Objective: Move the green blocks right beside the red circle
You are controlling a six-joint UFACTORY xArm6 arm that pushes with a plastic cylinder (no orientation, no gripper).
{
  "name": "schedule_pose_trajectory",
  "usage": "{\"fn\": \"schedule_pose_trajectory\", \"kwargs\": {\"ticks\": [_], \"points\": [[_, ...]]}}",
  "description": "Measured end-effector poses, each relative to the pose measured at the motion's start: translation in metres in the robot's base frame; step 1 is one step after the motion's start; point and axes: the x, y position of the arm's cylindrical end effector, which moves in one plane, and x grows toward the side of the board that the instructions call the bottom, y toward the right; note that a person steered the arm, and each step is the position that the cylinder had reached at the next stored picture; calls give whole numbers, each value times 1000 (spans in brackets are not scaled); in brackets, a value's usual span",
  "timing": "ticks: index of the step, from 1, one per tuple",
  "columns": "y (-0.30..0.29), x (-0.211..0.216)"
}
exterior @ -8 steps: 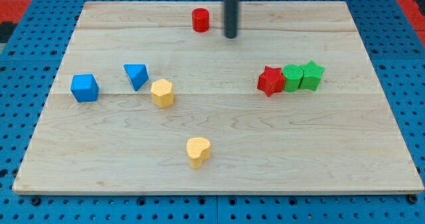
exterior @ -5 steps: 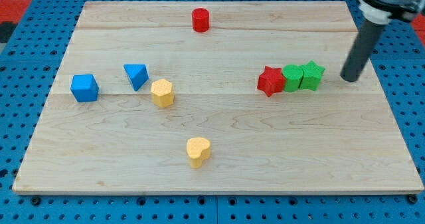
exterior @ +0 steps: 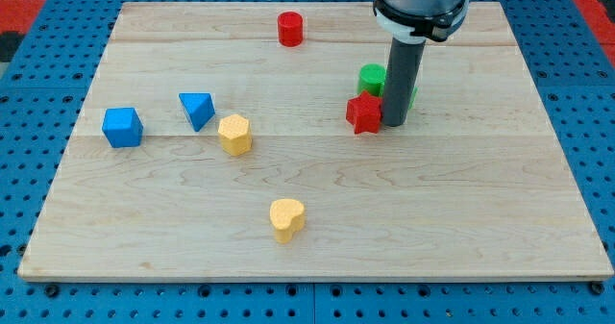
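Observation:
The red circle (exterior: pixel 290 28) stands near the board's top edge, left of centre. My tip (exterior: pixel 394 123) is down on the board right of centre. The red star (exterior: pixel 364 113) touches the rod's left side. One green block (exterior: pixel 373 79) sits just above the red star, left of the rod; its shape is unclear. A second green block (exterior: pixel 413 90) shows only as a sliver at the rod's right edge, mostly hidden behind it. The green blocks are well to the right of and below the red circle.
A blue cube (exterior: pixel 122 127) and a blue triangle (exterior: pixel 197 109) sit at the left. A yellow hexagon (exterior: pixel 233 134) lies beside the triangle. A yellow heart (exterior: pixel 286 218) lies near the bottom centre. The wooden board (exterior: pixel 480 228) ends in edges all round.
My tip swept from the right of the green blocks leftward into them. The green blocks and the red star shifted left and up, and the row broke apart.

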Motion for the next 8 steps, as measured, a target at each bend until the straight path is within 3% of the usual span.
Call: {"fn": "schedule_pose_trajectory", "kwargs": {"ticks": [1, 2, 6, 8], "points": [[28, 38], [62, 29], [-32, -50], [-43, -119]]}}
